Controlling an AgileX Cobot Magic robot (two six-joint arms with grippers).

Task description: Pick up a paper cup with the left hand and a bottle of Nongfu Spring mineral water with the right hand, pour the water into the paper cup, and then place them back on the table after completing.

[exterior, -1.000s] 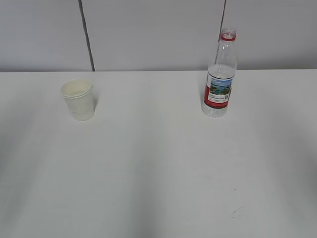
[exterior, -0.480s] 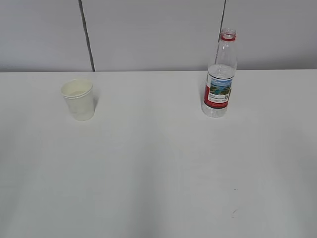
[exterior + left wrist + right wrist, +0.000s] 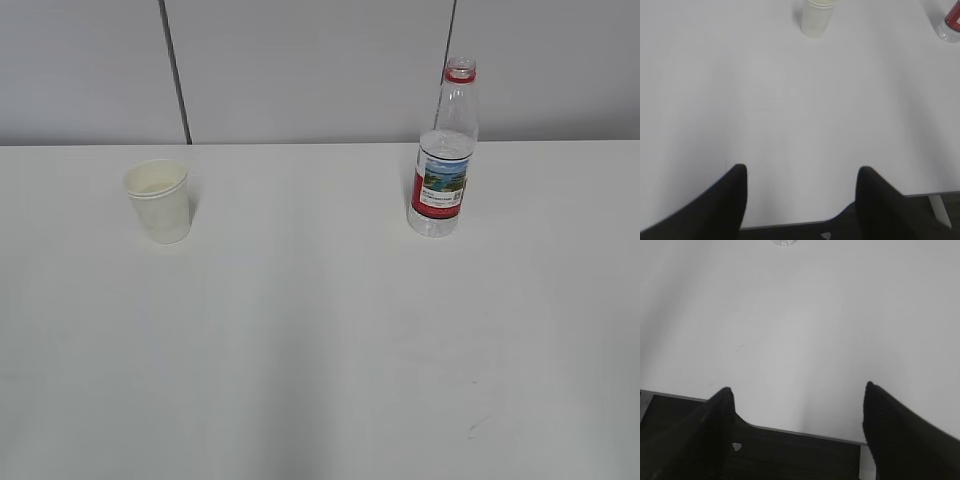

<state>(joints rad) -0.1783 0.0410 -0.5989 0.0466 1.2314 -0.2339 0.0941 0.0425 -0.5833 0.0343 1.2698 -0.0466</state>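
Bottle (image 3: 441, 160) stood upright, neck up, uncapped, far ahead of right hand (image 3: 797, 405); paper cup (image 3: 158, 200) upright, mouth up, far ahead of left hand (image 3: 802, 182). Both hands spread, grasping nothing, over near desk (image 3: 320, 330) edge. Only the exterior view showed the bottle whole.

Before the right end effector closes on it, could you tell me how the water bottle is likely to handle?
The water bottle is tall, narrow and uncapped, so a sideways nudge could tip and spill it. Its thin clear wall probably dents under a firm squeeze. Roughly half full, it should feel bottom-heavy.

Paper cup (image 3: 157, 200) stands left, bottle (image 3: 443, 150) right, well apart on the table (image 3: 320, 340)
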